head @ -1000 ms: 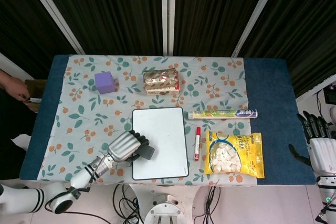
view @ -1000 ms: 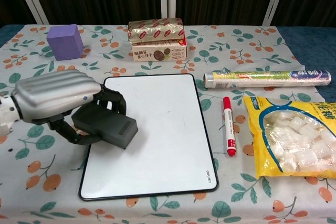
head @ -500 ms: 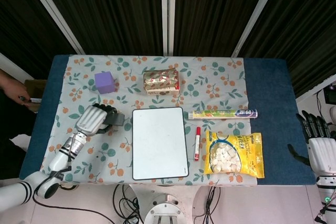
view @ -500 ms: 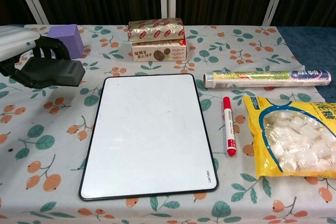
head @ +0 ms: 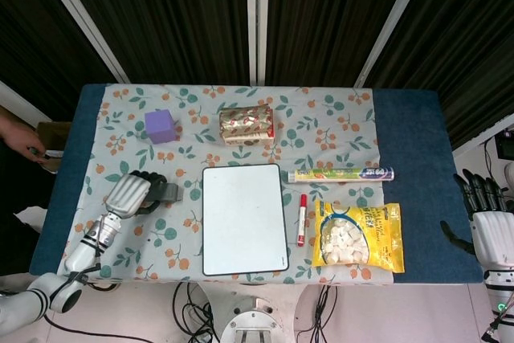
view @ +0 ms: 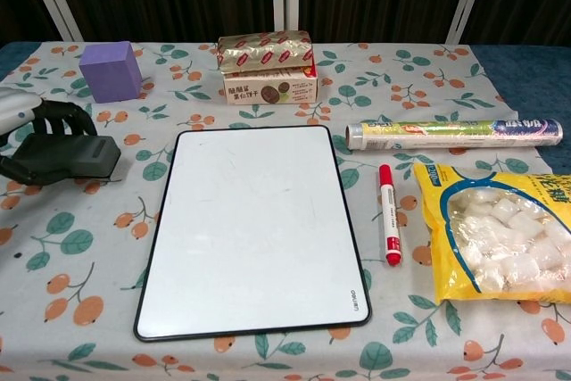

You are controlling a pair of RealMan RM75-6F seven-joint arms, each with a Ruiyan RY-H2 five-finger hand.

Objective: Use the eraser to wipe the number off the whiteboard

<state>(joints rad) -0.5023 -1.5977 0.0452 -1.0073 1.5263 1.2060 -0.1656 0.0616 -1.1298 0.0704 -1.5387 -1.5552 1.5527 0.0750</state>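
Whiteboard (head: 245, 219) lies blank at the middle of the flowered cloth in the head view. Left of it, apart from its edge, the left hand (head: 128, 194) has its fingers curled around the dark eraser (head: 165, 192), which juts toward the board. Just right of the whiteboard lies a red marker (head: 302, 219), then a yellow snack bag (head: 358, 236); a foil roll (head: 340, 174) lies above those. Behind the whiteboard sit a wrapped box (head: 247, 125) and a purple cube (head: 161, 126). Far right of the board, off the table, the right hand (head: 487, 220) holds nothing, fingers spread.

From the chest view, the eraser (view: 67, 158) sits left of the whiteboard (view: 254, 229), gripped by the left hand (view: 27, 131) at the frame's edge; whether it touches the cloth I cannot tell. The marker (view: 387, 225) lies just right of the board.
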